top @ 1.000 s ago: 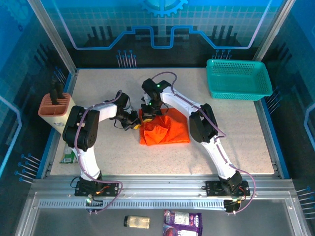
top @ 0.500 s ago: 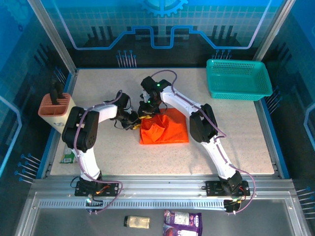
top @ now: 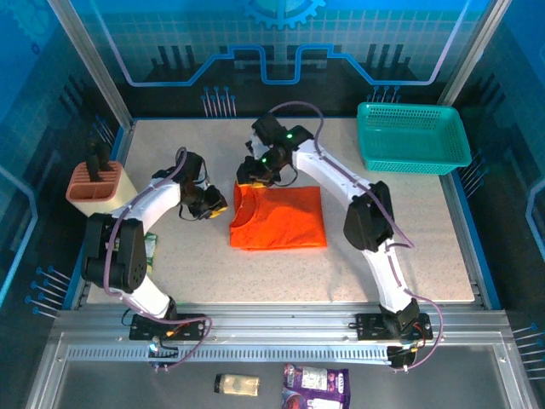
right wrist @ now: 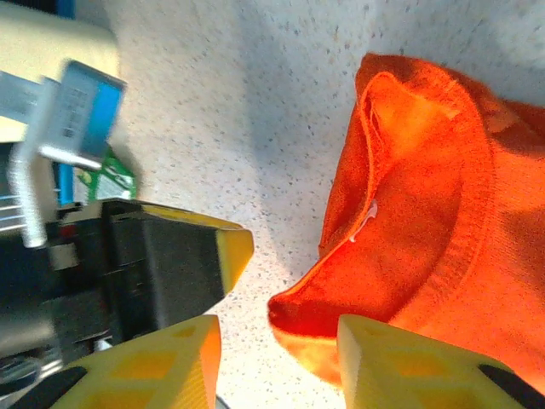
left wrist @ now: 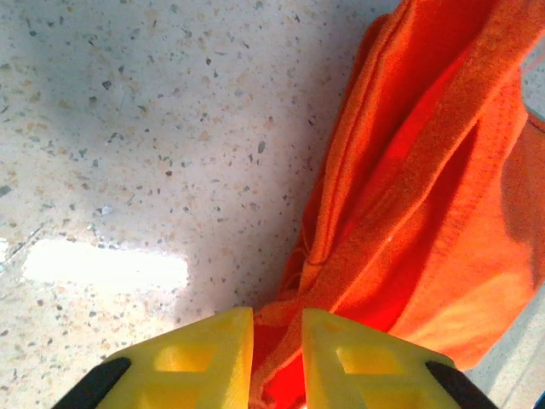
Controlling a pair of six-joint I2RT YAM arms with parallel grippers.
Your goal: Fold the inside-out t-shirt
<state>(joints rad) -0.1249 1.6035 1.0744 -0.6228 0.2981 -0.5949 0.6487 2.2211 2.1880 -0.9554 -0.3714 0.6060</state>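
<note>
The inside-out t-shirt [top: 279, 218] is bright orange and lies flat as a folded rectangle in the middle of the table. My left gripper [top: 213, 207] sits low at the shirt's left edge. Its yellow fingers [left wrist: 345, 362] stand a narrow gap apart, and the shirt's bunched hem [left wrist: 409, 196] lies loosely below that gap. My right gripper [top: 252, 175] hovers over the shirt's far left corner. Its jaws are part open around a raised fold of the shirt [right wrist: 426, 213], and neither finger presses the cloth. The left gripper's finger [right wrist: 183, 256] shows close by in the right wrist view.
A teal mesh basket [top: 413, 136] stands at the back right corner. A peach-coloured holder [top: 94, 183] stands at the left edge, with a green packet [top: 150, 247] on the table near it. Bare speckled tabletop [top: 281, 277] lies in front of the shirt.
Both grippers were shut on the bunched-up shirt. Their jaws have opened, the shirt now lies flat and spread further left, and the left arm has swung left.
</note>
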